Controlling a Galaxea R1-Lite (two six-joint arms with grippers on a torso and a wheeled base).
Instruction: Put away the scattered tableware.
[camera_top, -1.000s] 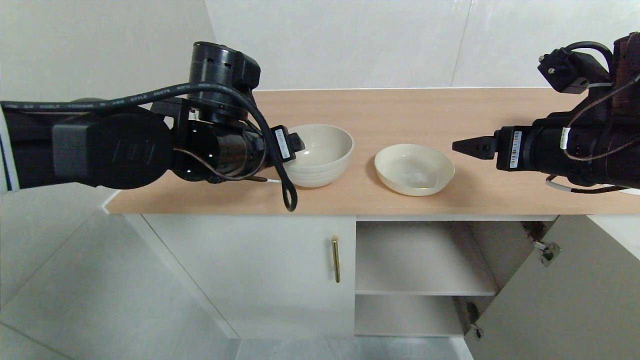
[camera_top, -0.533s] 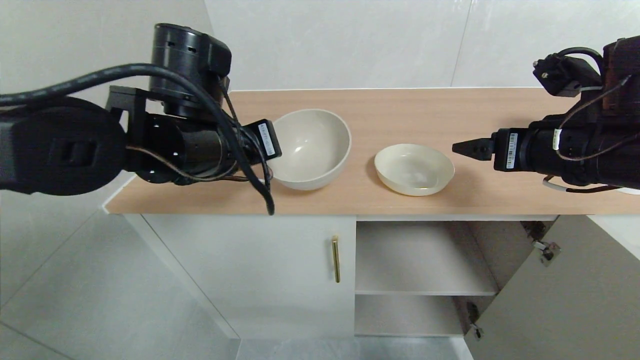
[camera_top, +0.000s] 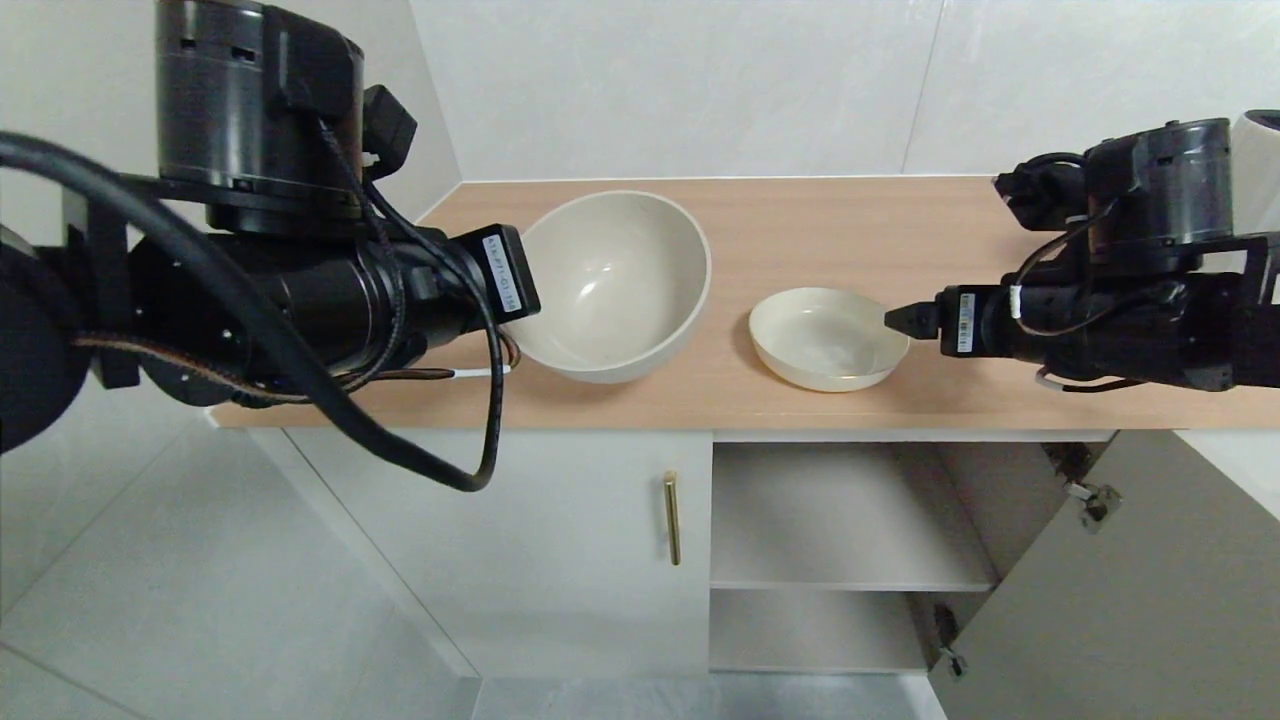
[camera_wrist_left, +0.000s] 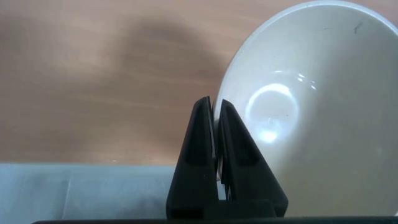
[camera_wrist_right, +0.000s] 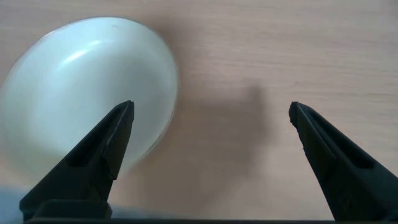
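From the head: clamped by its near rim in the left gripper (camera_top: 512, 300), a large cream-white round ceramic bowl (camera_top: 612, 285), tipped with its mouth toward the camera and apparently clear of the light wooden countertop (camera_top: 800, 215). Just to its right, flat on the wood, a small shallow pale-yellow round dish (camera_top: 828, 338), with the right gripper (camera_top: 900, 320) level at its right rim. Below the counter, a white cabinet (camera_top: 500, 540) with the right door swung open onto two white shelves (camera_top: 840, 520). Neither piece of tableware in there yet.

From the left wrist: jaws pressed together on the bowl's thin rim, one inside the wall and one outside. Wood grain behind, with the glossy hollow of the bowl off to one side.

From the right wrist: jaws spread wide, one tip over the dish's inner slope, the other over plain wood, the rim between them. No contact to be made out, so no hold on the dish as yet.

Judged overall: early days. One bowl secured and seemingly ready for carrying down to a shelf. One dish lined up but ungripped. Both placements left to do, and perhaps shutting the door afterwards.
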